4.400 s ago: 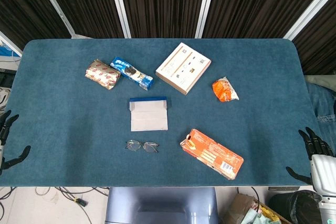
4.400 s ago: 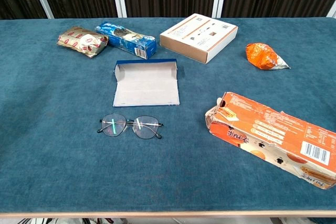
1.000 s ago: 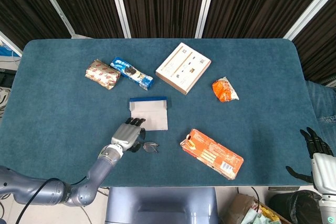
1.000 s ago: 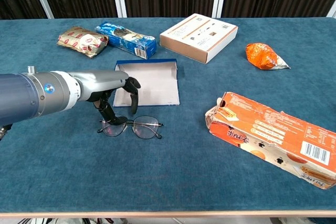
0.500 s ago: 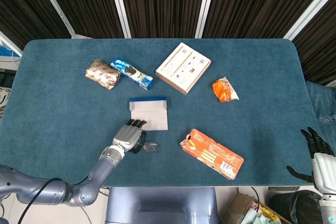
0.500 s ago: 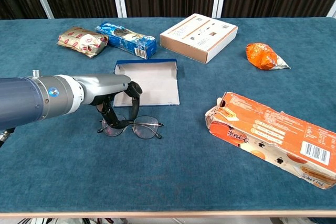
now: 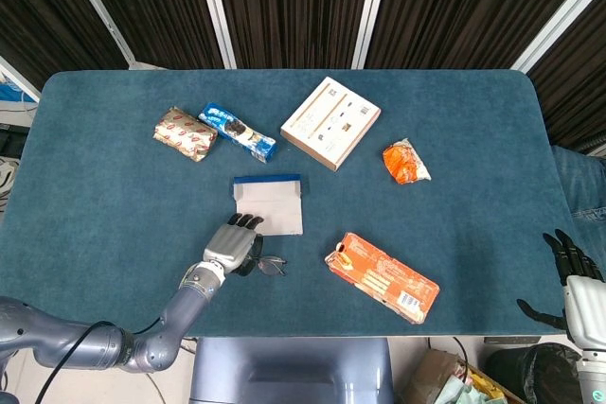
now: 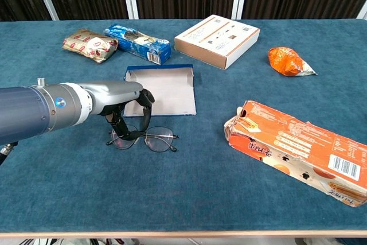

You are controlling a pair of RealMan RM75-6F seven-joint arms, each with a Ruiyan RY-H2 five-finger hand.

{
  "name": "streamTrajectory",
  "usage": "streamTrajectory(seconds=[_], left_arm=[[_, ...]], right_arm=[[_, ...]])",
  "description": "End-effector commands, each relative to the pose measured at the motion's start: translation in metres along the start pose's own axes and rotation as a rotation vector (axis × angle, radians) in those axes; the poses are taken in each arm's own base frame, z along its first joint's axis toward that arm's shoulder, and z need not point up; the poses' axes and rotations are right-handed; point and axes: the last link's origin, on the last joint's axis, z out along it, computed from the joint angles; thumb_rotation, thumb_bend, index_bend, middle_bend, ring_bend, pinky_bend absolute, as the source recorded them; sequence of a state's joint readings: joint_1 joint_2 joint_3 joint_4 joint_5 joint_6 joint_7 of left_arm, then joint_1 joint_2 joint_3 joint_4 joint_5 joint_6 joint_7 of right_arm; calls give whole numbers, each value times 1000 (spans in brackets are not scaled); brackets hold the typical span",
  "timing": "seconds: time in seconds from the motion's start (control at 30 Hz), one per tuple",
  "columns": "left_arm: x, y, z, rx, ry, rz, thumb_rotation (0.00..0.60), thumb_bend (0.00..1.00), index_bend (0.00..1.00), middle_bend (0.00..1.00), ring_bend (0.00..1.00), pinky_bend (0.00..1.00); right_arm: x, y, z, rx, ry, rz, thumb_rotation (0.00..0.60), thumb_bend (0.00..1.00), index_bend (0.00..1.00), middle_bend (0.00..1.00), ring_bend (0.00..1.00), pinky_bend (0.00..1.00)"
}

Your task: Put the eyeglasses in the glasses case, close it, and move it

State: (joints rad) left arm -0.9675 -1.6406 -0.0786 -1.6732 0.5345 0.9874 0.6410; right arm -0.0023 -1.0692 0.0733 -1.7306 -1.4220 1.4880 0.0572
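Chest view: left hand (image 8: 127, 110) curls its fingers (image 8: 144, 120) down onto the glasses (image 8: 144, 138), at 6 o'clock from the open case (image 8: 160, 90). Right hand (image 7: 571, 276) idles, fingers spread.

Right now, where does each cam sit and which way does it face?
Head view: high above the near edge, looking almost straight down on the table; shows the left arm, the left hand on the eyeglasses, and the right hand off the table's right corner.
Chest view: low at the near edge, looking forward across the tabletop; shows only the left arm, fingers curled at the eyeglasses' left lens.
Shared: left hand, eyeglasses, open glasses case, orange carton.
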Motion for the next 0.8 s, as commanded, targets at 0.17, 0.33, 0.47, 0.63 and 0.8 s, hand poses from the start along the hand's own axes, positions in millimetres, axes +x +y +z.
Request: streamTrajectory(seconds=[0.17,0.33,0.47,0.63,0.8], left_arm=[[0,1,0,1,5,4,600,382,519,98,0,28],[2,1,0,1,12,6,600,383,532,107,0,28],[1,0,0,7,13,11,600,384,532,107,0,28],[0,1,1,9,9,13,600,384,521,107,0,28],[-1,2,1,5,8,16,600,383,517,107,0,28]], right_arm=[[0,1,0,-7,-2,3,600,221,90,35,118,161],[0,0,0,-8,-3,2,600,221,90,36,118,161],[0,0,0,-8,-5,2,600,222,90,35,118,161],[0,0,0,-8,-5,1,600,221,90,35,118,161],[0,1,0,-9,-5,0,600,221,90,35,118,161]])
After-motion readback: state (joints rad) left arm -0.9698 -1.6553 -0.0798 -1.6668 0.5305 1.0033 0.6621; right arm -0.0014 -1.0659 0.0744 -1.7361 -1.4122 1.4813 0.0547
